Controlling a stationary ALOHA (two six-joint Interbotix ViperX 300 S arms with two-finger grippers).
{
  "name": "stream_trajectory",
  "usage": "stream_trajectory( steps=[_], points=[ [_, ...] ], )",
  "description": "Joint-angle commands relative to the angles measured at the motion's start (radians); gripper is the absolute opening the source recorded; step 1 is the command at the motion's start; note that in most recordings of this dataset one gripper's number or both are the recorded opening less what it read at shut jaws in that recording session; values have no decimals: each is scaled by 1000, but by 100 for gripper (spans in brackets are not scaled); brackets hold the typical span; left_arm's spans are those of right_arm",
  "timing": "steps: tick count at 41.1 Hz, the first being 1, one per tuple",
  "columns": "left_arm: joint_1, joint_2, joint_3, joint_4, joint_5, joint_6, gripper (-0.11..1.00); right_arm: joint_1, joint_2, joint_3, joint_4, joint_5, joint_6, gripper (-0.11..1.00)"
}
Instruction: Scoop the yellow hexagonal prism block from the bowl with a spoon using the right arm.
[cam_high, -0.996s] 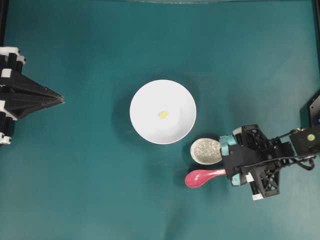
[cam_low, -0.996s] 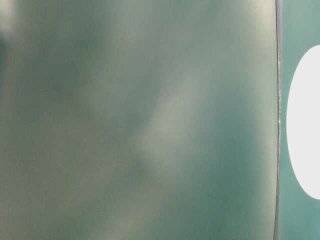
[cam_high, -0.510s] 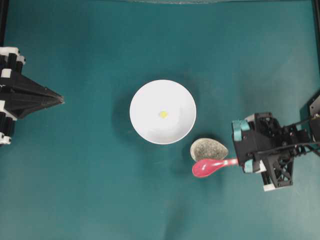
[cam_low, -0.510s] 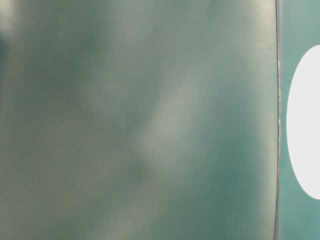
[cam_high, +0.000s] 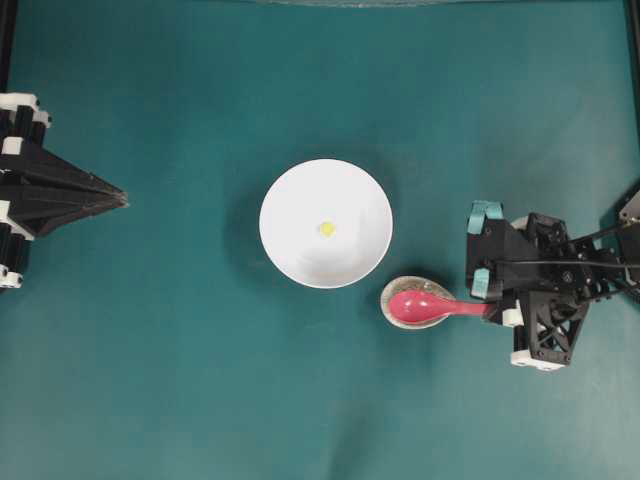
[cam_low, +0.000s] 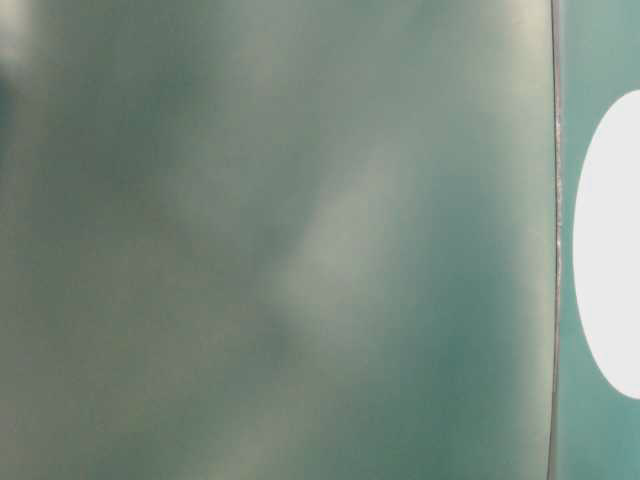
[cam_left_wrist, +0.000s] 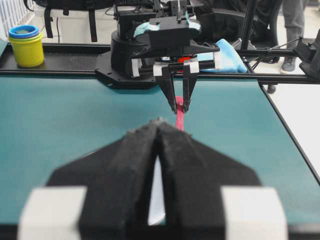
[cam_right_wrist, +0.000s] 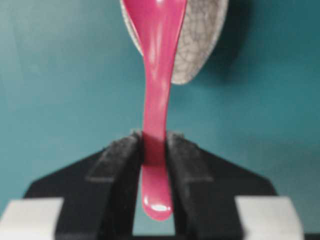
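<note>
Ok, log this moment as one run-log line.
right gripper: shut on spoon handle | scoop: over speckled rest | yellow block: in bowl | left gripper: shut, idle

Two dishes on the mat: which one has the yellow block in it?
The large round white bowl at the centre holds the yellow block. The small speckled oval spoon rest beside it has only the pink spoon over it, gripped by the right gripper.

Your overhead view looks straight down on the table (cam_high: 150, 380). Your wrist views sit close behind their fingers; both show the spoon (cam_right_wrist: 157, 90).
</note>
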Motion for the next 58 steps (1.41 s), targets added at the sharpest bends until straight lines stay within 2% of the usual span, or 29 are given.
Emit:
stream_trajectory(
  steps=[1,26,28,31,36,41,51,58],
  points=[
    [-3,8,-31,-2,-11,-2,3,2,-17,-11,-2,-2,9,23],
    [-12,6,-35,0,-12,-2,3,2,-5,-18,2,-5,14,23],
    [-14,8,-35,-2,-12,-2,3,2,-5,-18,2,-5,15,29],
    [-14,6,-35,-2,-12,-3,3,2,-5,-18,-2,-5,14,44],
    [-14,6,-35,0,-12,-2,3,2,-5,-17,-12,-6,14,60],
    [-14,6,-34,0,-11,-2,3,2,-5,-15,-52,-25,14,62],
    [-14,6,-35,0,-12,-3,3,2,-5,12,-149,-221,14,61],
    [-20,8,-35,0,-12,-3,3,2,-3,57,-183,-413,12,61]
  ],
)
